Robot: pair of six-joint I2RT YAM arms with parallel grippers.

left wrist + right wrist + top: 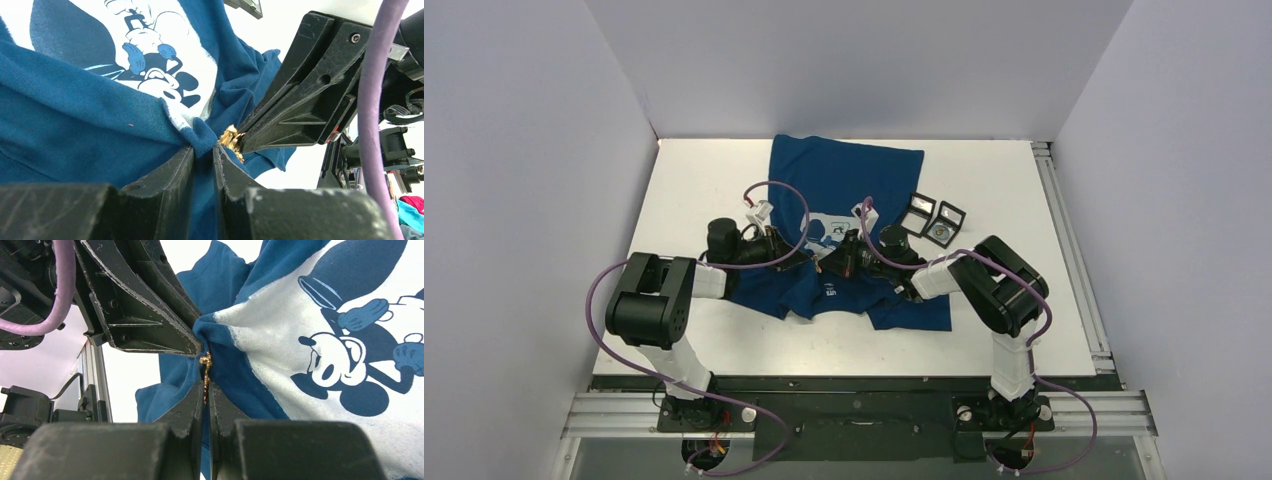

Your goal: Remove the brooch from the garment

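The garment [844, 170], a dark blue T-shirt with a pale cartoon-mouse print, lies rumpled mid-table. Both grippers meet at its bunched lower part. My left gripper [204, 147] comes in from the left, and its jaws pinch a raised fold of the blue garment [75, 115]. The brooch [230, 137], small and gold, sits just right of that fold. My right gripper [206, 385] is shut on the brooch [205, 360], which still touches the garment [280, 260]. From above, the left gripper [809, 255] and the right gripper [842, 262] are nearly tip to tip.
Two small open black boxes [917, 210] [945, 222] stand on the white table [704, 190] right of the shirt. White walls close in three sides. A metal rail [1064, 250] runs along the right edge.
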